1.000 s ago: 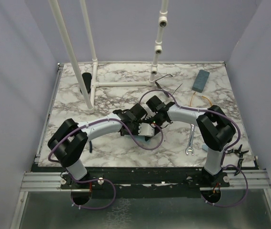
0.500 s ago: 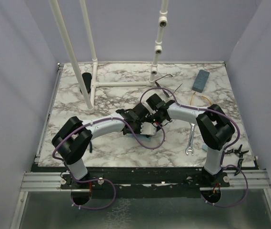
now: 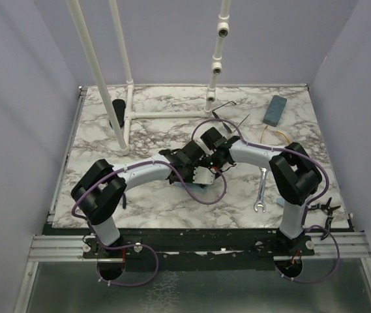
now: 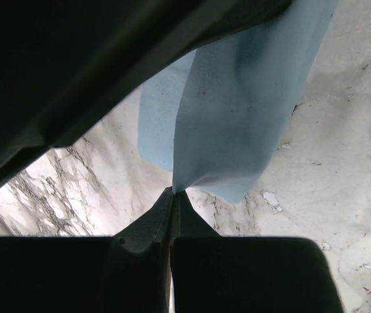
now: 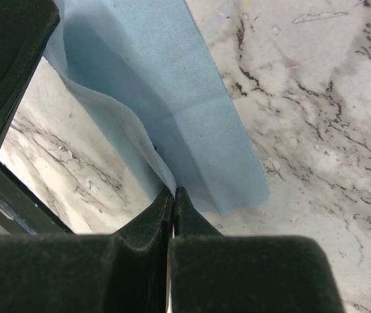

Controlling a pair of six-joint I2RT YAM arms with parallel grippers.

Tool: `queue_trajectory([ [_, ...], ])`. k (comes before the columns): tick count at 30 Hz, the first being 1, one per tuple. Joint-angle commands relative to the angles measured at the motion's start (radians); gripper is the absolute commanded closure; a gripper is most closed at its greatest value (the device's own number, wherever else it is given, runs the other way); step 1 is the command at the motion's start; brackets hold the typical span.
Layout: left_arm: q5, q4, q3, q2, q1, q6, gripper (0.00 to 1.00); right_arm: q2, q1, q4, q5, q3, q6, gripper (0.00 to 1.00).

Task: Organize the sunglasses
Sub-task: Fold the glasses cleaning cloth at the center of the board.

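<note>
Because both arms converge at mid-table, the left gripper [image 4: 172, 195] and right gripper [image 5: 172, 194] are each clamped on an edge of one light blue cloth [image 4: 237, 111], probably to stretch or fold it between them. Beyond them, the yellow-orange sunglasses [image 3: 275, 133] and, farther back, the wire-frame sunglasses [image 3: 223, 106] lie untouched on the marble table [image 3: 94, 150], near the blue-grey case [image 3: 276, 109].

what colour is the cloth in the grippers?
Light blue cloth; clearest in the right wrist view.
</note>
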Motion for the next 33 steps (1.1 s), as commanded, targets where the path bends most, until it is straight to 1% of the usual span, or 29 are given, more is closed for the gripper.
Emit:
queue_trajectory([
  [1,-0.05,-0.022,-0.01,-0.026,0.004,0.002,1.0,-0.057,0.003,-0.052,-0.081,-0.006,-0.004,0.99],
  [8,-0.05,-0.026,-0.022,-0.041,0.003,0.002,1.0,-0.061,0.003,-0.068,-0.075,0.005,-0.016,0.99],
  [17,-0.038,-0.024,0.003,-0.009,0.004,-0.012,1.0,-0.063,0.003,-0.026,0.021,0.007,0.02,1.0],
  [22,-0.043,-0.017,0.011,0.009,0.004,-0.014,1.0,-0.024,0.003,-0.033,0.061,0.014,0.015,0.99],
  [28,-0.049,0.0,0.02,0.028,0.004,-0.022,1.0,-0.034,0.002,-0.01,0.084,0.001,0.029,1.0],
  [33,-0.058,0.007,0.025,0.04,0.004,-0.021,1.0,-0.035,0.001,-0.023,0.07,-0.004,0.024,1.0],
])
